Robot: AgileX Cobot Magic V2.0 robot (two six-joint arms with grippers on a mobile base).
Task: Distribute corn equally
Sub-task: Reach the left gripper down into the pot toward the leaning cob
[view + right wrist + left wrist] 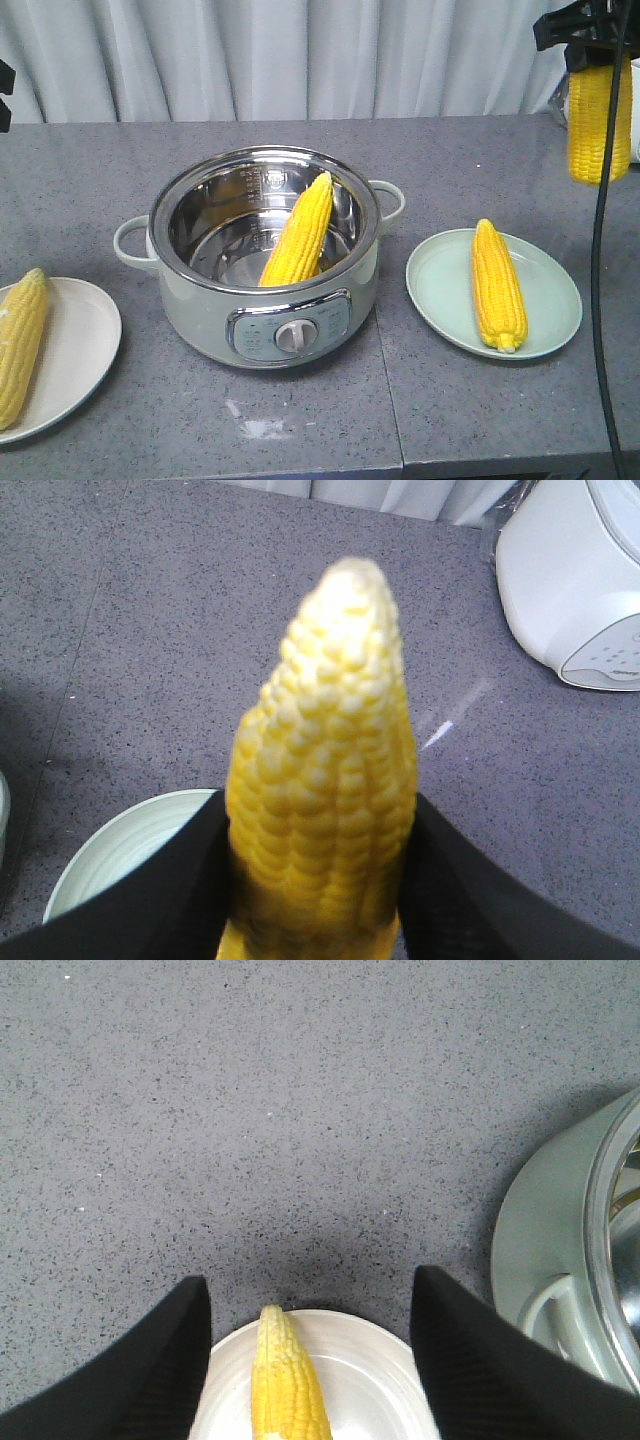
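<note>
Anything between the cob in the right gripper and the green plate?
Nothing visible. The held cob hangs in the right gripper above and beyond the green plate, with open air between. A second cob already lies across the plate's middle, leaving bare strips on either side.

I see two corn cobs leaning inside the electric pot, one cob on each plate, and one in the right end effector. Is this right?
No: only one corn cob leans inside the electric pot, as the exterior front-facing view shows. The rest is right.
</note>
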